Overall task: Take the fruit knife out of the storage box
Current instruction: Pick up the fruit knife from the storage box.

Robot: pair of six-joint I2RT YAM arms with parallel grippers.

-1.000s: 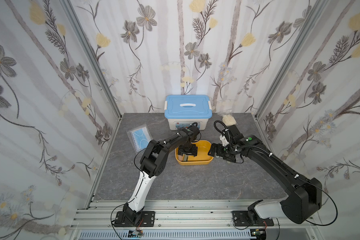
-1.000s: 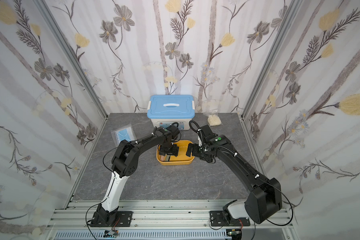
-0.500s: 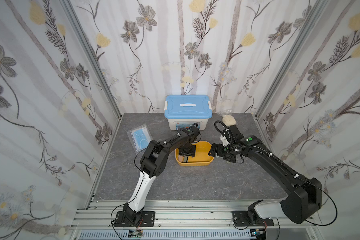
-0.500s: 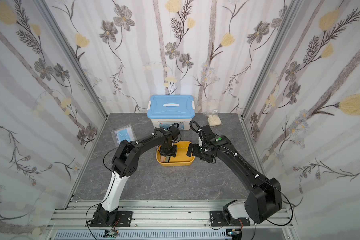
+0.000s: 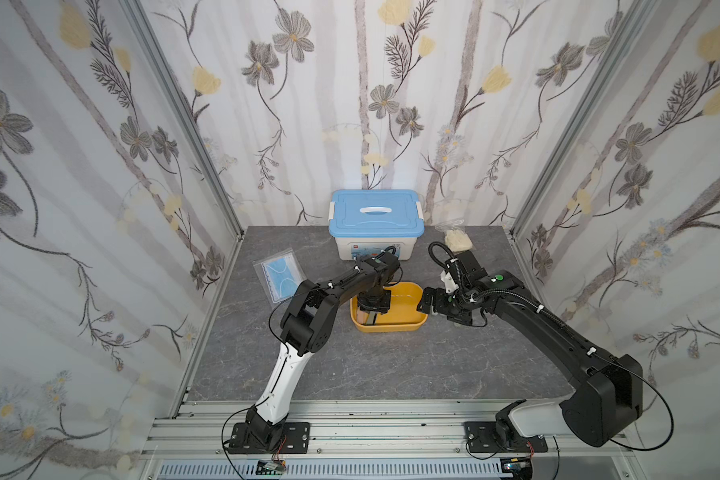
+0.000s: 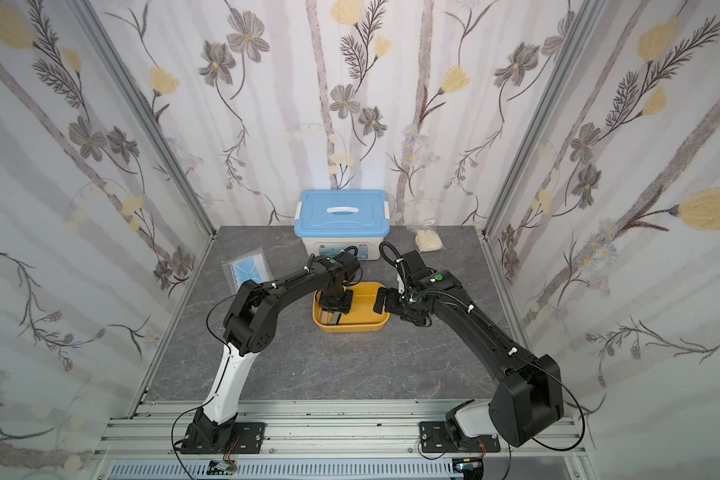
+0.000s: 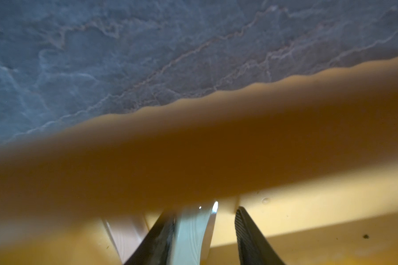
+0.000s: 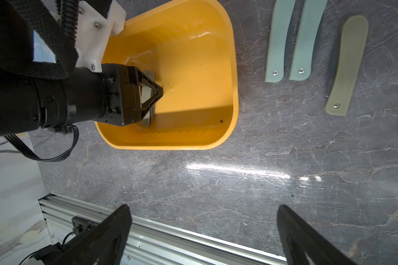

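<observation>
Left gripper (image 7: 203, 213) is down inside the storage box (image 5: 391, 329), at the box's left end in both top views. Its jaws are drawn in around the fruit knife (image 7: 191, 236) but not clamped on it. Seen from the left wrist, one of the black fingers (image 7: 156, 238) lies flat against the knife's pale green handle, while a strip of yellow floor shows between the knife and the opposite finger.

The knife is folded, with a thin line of steel running along one edge of the handle. It lies low in the box with its long axis running between the table's front and back, along the box's short left wall, and one rounded end sits close to a wall. Which end holds the blade tip I cannot tell. A pinkish piece (image 7: 124, 234) just beside it is too blurred to name.

Right gripper (image 8: 203, 213) hangs over the grey table (image 5: 391, 365) just off the box's right end, jaws spread wide. Outside the box, on the table, the right wrist view shows two blue-green knives (image 8: 279, 43) side by side and an olive knife (image 8: 348, 64) near them, all folded and roughly parallel. Behind stands a white box with a blue lid (image 5: 376, 212).
</observation>
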